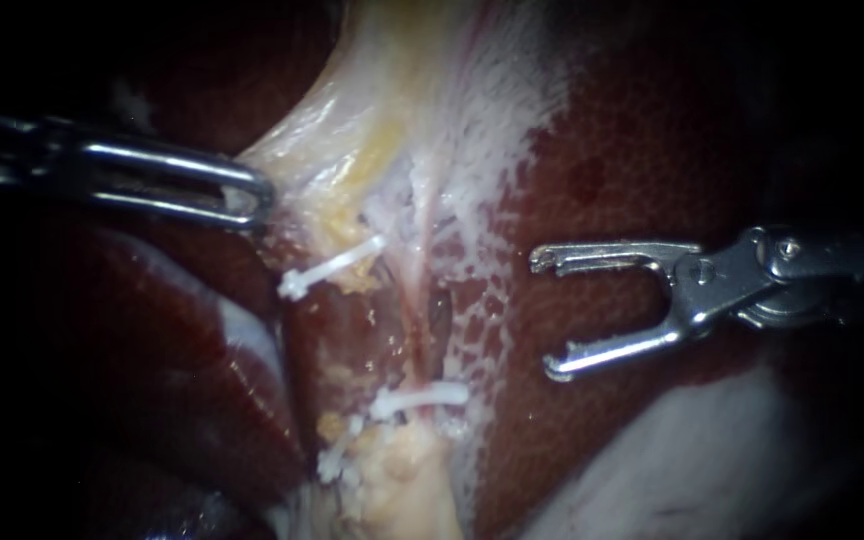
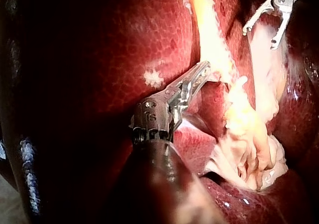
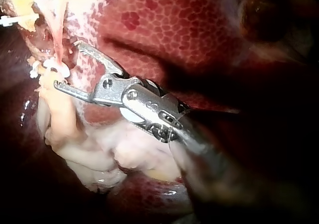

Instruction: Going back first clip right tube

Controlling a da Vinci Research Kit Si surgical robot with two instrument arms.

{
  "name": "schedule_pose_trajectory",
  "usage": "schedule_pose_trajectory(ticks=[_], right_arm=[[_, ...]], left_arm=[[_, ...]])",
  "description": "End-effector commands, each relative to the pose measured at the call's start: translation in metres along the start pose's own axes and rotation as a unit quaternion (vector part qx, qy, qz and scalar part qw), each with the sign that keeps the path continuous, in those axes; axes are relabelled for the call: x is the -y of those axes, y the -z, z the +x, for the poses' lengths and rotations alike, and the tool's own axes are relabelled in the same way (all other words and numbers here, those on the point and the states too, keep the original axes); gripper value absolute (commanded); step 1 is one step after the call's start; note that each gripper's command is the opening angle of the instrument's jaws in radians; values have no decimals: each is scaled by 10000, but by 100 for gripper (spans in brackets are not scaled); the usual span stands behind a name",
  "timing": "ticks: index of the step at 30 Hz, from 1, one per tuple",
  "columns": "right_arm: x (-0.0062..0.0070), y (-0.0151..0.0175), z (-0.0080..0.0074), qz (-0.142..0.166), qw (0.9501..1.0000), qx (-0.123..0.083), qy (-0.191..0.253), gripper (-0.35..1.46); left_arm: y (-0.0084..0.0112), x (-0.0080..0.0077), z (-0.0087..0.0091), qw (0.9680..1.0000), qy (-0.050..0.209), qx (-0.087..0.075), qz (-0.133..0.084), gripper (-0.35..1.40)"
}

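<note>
my right instrument (image 1: 544,315) has its jaws spread wide with nothing in them, just hanging over the mottled dark red liver (image 1: 652,130). the thing i care about, the white clip (image 1: 417,398), lies across the lower end of a thin pink tube (image 1: 420,300). it's ahead of my right jaws and a bit toward the lower jaw's side, clearly apart from both tips. that tube is the right-hand one of what's exposed there, so i'm calling it the right tube.

from the right wrist camera the same open jaws (image 3: 67,64) point at that clip (image 3: 56,68), which lies just ahead of the tips. whether it's touching them i can't tell from that angle, though the endoscope shows a gap.

my left instrument (image 1: 247,195) has its jaws clamped together on the edge of the pale yellowish tissue (image 1: 352,130) above the tubes. the left wrist camera shows it too, jaws (image 2: 204,72) closed on that pale band, with my right instrument (image 2: 259,40) open farther ahead of them.

a second clip (image 1: 337,265) sits slanted just beyond my left jaws' tip, near them and well away from my right jaws.
</note>
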State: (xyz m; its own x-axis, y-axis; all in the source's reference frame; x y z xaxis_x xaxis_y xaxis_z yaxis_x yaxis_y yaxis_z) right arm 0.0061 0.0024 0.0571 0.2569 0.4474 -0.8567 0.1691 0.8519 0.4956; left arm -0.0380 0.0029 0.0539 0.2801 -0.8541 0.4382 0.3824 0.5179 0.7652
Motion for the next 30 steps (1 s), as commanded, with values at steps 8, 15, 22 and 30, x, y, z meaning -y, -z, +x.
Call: schedule_pose_trajectory(ticks=[8,15,22,30], right_arm=[[0,1,-1,-1,10000,0,0,60],[0,1,-1,-6,10000,0,-2,60],[0,1,-1,-10,10000,0,-2,60],[1,0,-2,-13,10000,1,0,60]], left_arm=[[-26,-1,4,9999,-1,-92,65,-35],[-32,0,5,9999,-6,-114,76,-35],[-34,1,5,9999,-10,-120,91,-35],[-34,1,5,9999,-11,-134,86,-35]])
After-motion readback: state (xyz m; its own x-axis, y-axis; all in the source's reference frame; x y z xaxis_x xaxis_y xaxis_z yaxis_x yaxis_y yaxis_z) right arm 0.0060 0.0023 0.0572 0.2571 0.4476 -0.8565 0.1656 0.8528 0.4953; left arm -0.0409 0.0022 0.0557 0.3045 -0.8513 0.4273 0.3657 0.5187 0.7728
